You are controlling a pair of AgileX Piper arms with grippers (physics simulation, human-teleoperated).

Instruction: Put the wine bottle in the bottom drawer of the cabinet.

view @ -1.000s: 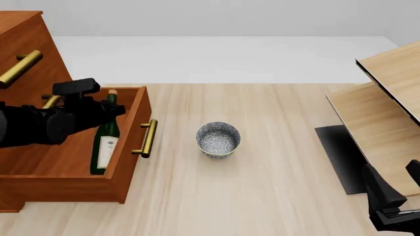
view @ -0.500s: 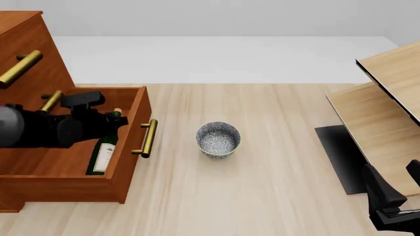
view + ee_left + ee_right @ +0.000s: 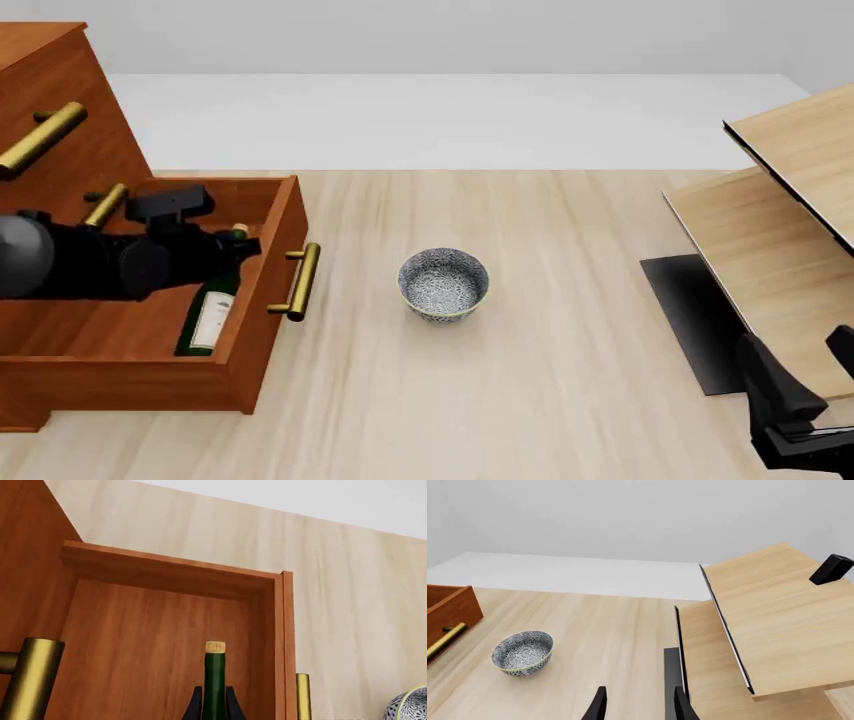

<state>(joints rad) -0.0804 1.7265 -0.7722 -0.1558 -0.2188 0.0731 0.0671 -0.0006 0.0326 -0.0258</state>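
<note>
The wine bottle (image 3: 207, 312), dark green with a white label, leans inside the open bottom drawer (image 3: 134, 372) of the reddish-brown cabinet (image 3: 60, 120), base down and cork toward the drawer's far side wall. My left gripper (image 3: 234, 243) is shut on its neck, just below the cork. In the left wrist view the bottle neck (image 3: 214, 685) stands between the two black fingers (image 3: 195, 706) above the drawer floor (image 3: 153, 645). My right gripper (image 3: 639, 707) rests open and empty at the near right (image 3: 798, 425), far from the cabinet.
A speckled bowl (image 3: 443, 283) sits mid-table, right of the drawer's brass handle (image 3: 304, 280). Pale wood furniture (image 3: 787, 220) on a dark base (image 3: 687, 320) fills the right side. Upper drawer handles (image 3: 40, 140) jut out above the left arm.
Over the last second the left gripper lowered the bottle deeper into the drawer and tilted it more. Since half a second ago almost nothing has moved. The right arm is still.
</note>
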